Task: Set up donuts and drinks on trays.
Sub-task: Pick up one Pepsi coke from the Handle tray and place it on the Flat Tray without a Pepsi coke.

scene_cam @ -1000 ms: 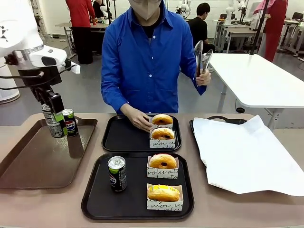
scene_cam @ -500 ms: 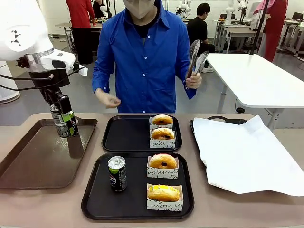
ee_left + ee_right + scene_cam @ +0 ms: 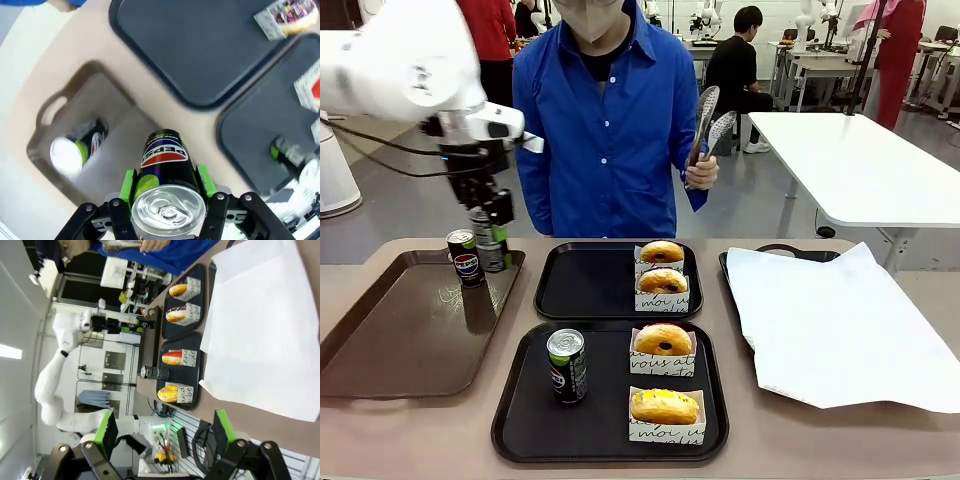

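Starting with the front view: the left gripper is seen lifted above the far right corner of the brown tray, its fingers clamped on a held can that hangs clear of the tray floor. A second can stands upright on the brown tray just beside it. The far tray carries two donuts in paper boxes along its right side. The near tray carries a near can at its left, plus a red donut and a yellow donut, each boxed. A white sheet covers the table at right. A person in blue stands at the far side, and tongs are held upright in one hand.

Left wrist view: the held can is gripped between the green pads, one on each side of the can, silver top toward the camera and Pepsi logo showing. The second can is seen below on the brown tray, blurred. Both black trays lie to the right.

Right wrist view: the right gripper is seen with fingers spread wide and nothing between them, raised well off the table. The white sheet, the two black trays and their four donuts are noted beyond, with the near can on the near tray.
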Robot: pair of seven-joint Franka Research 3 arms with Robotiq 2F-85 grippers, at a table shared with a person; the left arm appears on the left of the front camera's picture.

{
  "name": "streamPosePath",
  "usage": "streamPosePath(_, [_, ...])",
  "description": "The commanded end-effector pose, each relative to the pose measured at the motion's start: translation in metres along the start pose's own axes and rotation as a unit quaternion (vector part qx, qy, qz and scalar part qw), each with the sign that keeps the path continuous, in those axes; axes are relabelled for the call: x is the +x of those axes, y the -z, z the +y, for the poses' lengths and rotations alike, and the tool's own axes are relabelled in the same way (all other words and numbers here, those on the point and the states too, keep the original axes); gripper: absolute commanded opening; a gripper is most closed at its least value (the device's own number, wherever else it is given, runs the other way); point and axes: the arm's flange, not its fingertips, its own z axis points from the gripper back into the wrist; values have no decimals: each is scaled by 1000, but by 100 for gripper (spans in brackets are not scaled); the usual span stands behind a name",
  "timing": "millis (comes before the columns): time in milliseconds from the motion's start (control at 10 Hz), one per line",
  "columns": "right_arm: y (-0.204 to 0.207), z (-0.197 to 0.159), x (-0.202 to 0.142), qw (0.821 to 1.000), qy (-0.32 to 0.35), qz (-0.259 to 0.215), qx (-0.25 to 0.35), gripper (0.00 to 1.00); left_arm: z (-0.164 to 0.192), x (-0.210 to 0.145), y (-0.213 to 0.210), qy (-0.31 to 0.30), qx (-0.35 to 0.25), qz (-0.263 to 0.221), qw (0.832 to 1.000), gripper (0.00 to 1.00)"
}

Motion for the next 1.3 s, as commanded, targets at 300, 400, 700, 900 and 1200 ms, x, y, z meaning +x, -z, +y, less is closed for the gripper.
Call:
streamPosePath(300, [0,-1,0,1000,-7,-2,6,100,-14,80,52,-27,-4,-16,999,59])
streamPosePath(400, [0,-1,0,1000,-7,-2,6,100,-19,81,57,-28,-2,-31,999,59])
streamPosePath(700, [0,-1,0,1000,-7,-2,6,100,-33,76,78,-33,8,-57,998,59])
streamPosePath(900, [0,-1,0,1000,-7,-2,6,100,-40,73,90,-26,18,-50,998,59])
streamPosePath(1200, [0,-1,0,1000,-7,-2,6,100,-42,71,87,-23,17,-56,998,100])
